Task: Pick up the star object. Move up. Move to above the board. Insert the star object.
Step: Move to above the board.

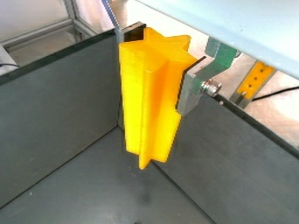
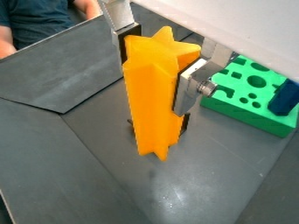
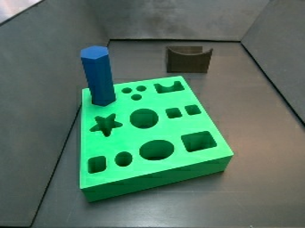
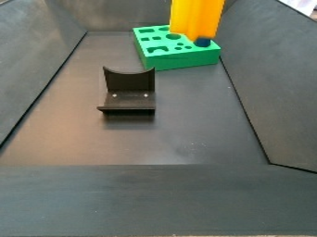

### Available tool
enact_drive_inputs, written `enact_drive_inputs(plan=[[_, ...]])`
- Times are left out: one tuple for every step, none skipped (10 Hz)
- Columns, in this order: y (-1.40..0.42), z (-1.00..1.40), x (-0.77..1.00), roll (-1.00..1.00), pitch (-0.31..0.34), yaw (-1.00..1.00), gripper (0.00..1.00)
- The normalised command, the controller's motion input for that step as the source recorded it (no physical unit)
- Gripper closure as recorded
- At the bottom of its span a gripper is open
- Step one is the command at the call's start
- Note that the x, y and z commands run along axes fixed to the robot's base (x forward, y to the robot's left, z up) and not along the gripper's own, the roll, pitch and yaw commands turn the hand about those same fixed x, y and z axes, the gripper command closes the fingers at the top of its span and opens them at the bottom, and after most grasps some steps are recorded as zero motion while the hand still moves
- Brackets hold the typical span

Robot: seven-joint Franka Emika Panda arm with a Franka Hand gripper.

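My gripper (image 1: 162,61) is shut on the star object (image 1: 152,96), a tall orange star-section peg, gripped near its top and hanging upright clear of the floor. Both wrist views show it; in a wrist view (image 2: 155,96) a silver finger (image 2: 187,87) presses its side. The board (image 3: 155,134), a bright green block with a star hole (image 3: 105,125), lies on the floor. In a side view the peg (image 4: 196,17) hangs in front of the board's (image 4: 173,51) right part. The gripper and peg are out of one side view.
A dark-blue hexagonal peg (image 3: 98,76) stands in the board's corner, also in a wrist view (image 2: 284,96). The dark fixture (image 4: 126,93) with a curved notch (image 3: 188,58) stands on the floor apart from the board. Sloped dark walls surround the floor.
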Motion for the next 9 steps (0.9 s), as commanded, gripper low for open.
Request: enact_drive_inputs(plan=[[-1.00,-0.05,-0.01,0.00,0.511,-0.25,1.00],[-1.00,-0.05,0.00,0.02,0.449,-0.20,1.00],[-1.00,-0.04,-0.01,0.03,0.326,-0.11,1.00],[-1.00,-0.04,-0.01,-0.01,0.209,-0.06,1.00],[-1.00,-0.04,-0.01,-0.01,0.128,-0.03,1.00],[-1.00,-0.04,-0.01,-0.01,0.069,-0.02,1.00],[-1.00,-0.04,-0.01,-0.01,0.028,0.00,1.00],[-1.00,-0.04,-0.01,0.00,0.007,0.00,1.00],[-1.00,-0.04,-0.01,0.00,0.002,0.01,1.00]])
